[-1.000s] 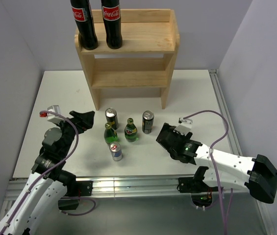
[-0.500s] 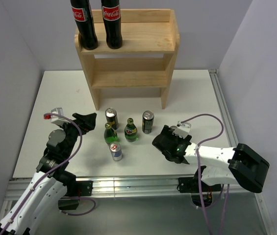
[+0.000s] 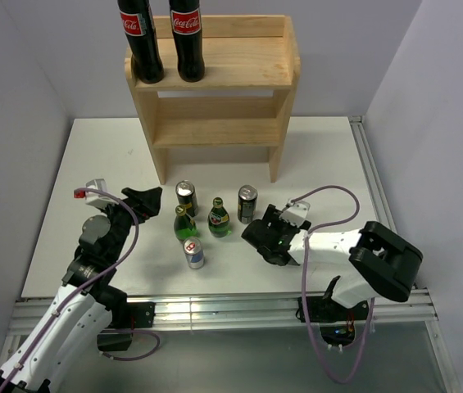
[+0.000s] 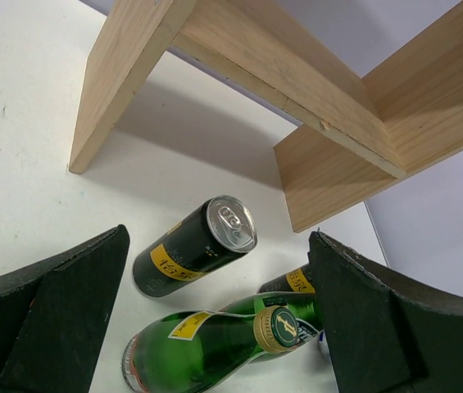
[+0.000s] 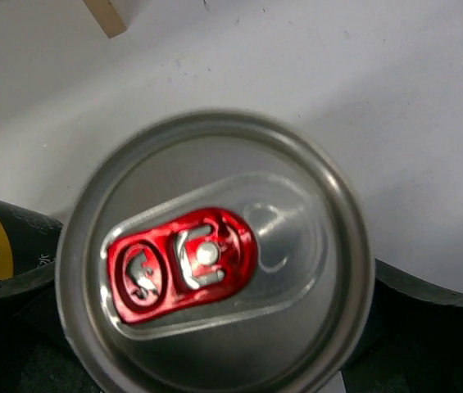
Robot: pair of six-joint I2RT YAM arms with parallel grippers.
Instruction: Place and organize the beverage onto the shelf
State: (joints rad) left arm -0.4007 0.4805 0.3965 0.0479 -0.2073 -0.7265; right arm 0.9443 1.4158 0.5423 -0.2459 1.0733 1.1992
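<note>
The wooden shelf [image 3: 215, 78] stands at the back with two cola bottles [image 3: 165, 41] on its top tier. On the table stand two black cans [image 3: 185, 196] [image 3: 247, 203], two green bottles [image 3: 184, 223] [image 3: 219, 218] and a silver can [image 3: 194, 254]. My left gripper [image 3: 145, 199] [image 4: 215, 315] is open, left of the group, with a green bottle [image 4: 206, 348] and a black can [image 4: 194, 246] ahead of it. My right gripper [image 3: 257, 236] [image 5: 223, 319] straddles a silver can with a red tab [image 5: 215, 262]. That lid hides whether the fingers [image 5: 436, 307] touch it.
The shelf's lower tier [image 3: 215, 131] is bare. The shelf legs [image 3: 275, 168] stand just behind the cans. Grey walls close in the table [image 3: 329, 155] on three sides, and a metal rail [image 3: 374, 188] runs along its right edge.
My right gripper has slid left toward the cans and its jaws have narrowed. The left gripper has edged slightly toward the bottles and stays open.
</note>
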